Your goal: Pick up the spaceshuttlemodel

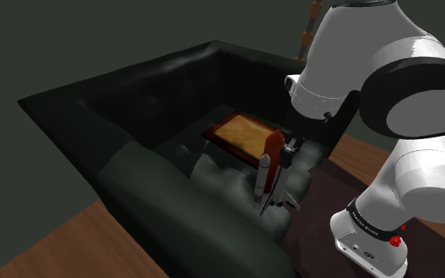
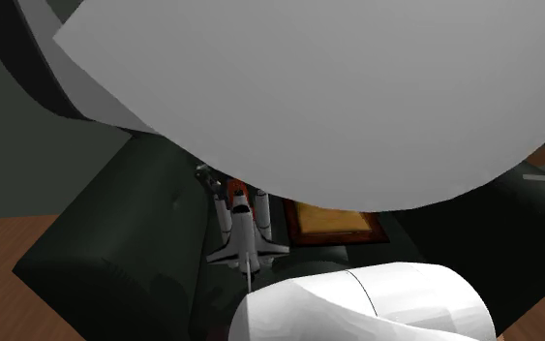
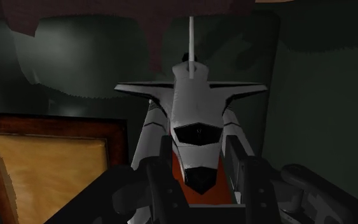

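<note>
Black fingers (image 3: 161,191), nearest, clenched on the nose end of the white-and-orange space shuttle model (image 3: 193,114), long axis running straight away from them, upright on the dark sofa (image 1: 133,174).

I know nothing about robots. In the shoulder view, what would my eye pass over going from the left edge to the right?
dark sofa's armrest → framed picture → space shuttle model → white robot arm
</note>
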Controlling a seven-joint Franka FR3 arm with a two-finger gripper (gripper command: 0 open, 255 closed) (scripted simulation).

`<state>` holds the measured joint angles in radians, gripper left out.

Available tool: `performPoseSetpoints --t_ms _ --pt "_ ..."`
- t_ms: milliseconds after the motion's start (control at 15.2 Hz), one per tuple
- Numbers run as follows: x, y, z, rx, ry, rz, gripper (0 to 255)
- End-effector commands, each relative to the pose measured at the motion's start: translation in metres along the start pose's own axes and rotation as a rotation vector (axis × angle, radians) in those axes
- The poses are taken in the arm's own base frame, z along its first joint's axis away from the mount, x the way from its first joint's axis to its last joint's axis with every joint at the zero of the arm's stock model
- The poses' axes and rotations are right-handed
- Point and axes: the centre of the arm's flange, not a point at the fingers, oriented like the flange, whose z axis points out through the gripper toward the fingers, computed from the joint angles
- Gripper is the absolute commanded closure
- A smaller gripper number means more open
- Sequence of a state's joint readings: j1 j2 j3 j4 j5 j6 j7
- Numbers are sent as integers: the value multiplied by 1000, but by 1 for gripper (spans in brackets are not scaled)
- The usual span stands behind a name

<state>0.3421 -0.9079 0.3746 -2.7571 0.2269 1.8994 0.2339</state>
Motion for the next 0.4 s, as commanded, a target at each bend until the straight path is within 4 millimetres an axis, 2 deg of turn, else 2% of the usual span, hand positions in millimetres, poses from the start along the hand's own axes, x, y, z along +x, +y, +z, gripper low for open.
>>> performPoseSetpoints --t_ms 0,198,330 --pt "0 2 -12 0 1 0 255" --pt "1 3 -28 0 1 0 255" --pt "1 3 -29 0 1 0 255"
